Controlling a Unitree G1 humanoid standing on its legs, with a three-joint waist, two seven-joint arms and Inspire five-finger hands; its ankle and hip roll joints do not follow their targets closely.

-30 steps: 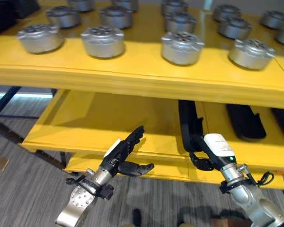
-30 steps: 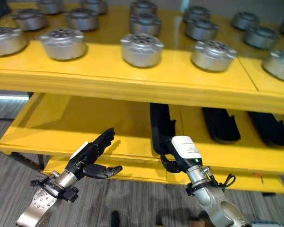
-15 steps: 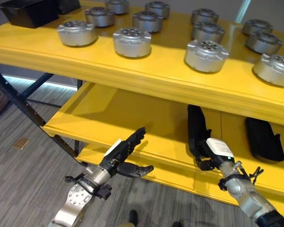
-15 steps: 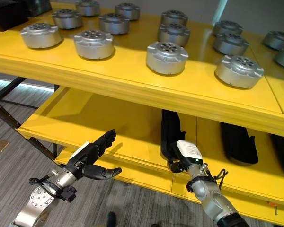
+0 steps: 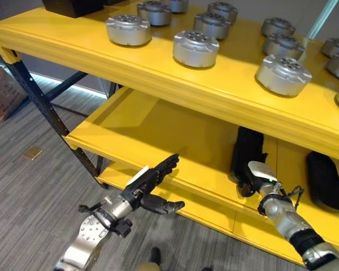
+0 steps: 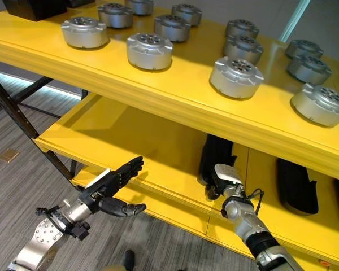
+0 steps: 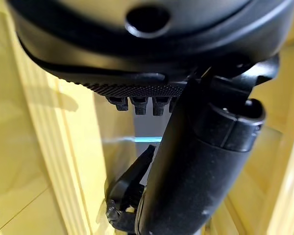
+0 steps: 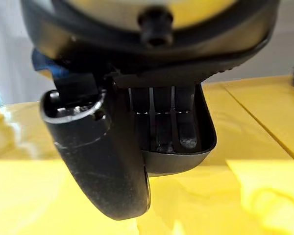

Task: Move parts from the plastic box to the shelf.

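Note:
Several round silver parts (image 5: 195,48) stand on the yellow top shelf (image 5: 158,79). On the lower shelf (image 5: 152,132) lies a long black part (image 5: 247,149). My right hand (image 5: 255,173), with a white cover on its back, sits at that part's near end. In the right wrist view its fingers (image 8: 161,117) curl over the black part's rim (image 8: 206,142). My left hand (image 5: 150,189) hovers open in front of the lower shelf's edge, fingers straight and thumb spread, holding nothing.
A second black part (image 5: 326,180) lies further right on the lower shelf. A black box (image 6: 31,7) stands at the top shelf's far left corner. A dark metal shelf leg (image 5: 39,101) slants down to the grey carpet, and a cardboard box (image 5: 0,93) stands beyond it.
The camera has swung, so the shelf sits further right and more floor shows. My left hand keeps its pose; the right has lowered and tilted. The right arm reaches out further, with its hand still at the black part's end.

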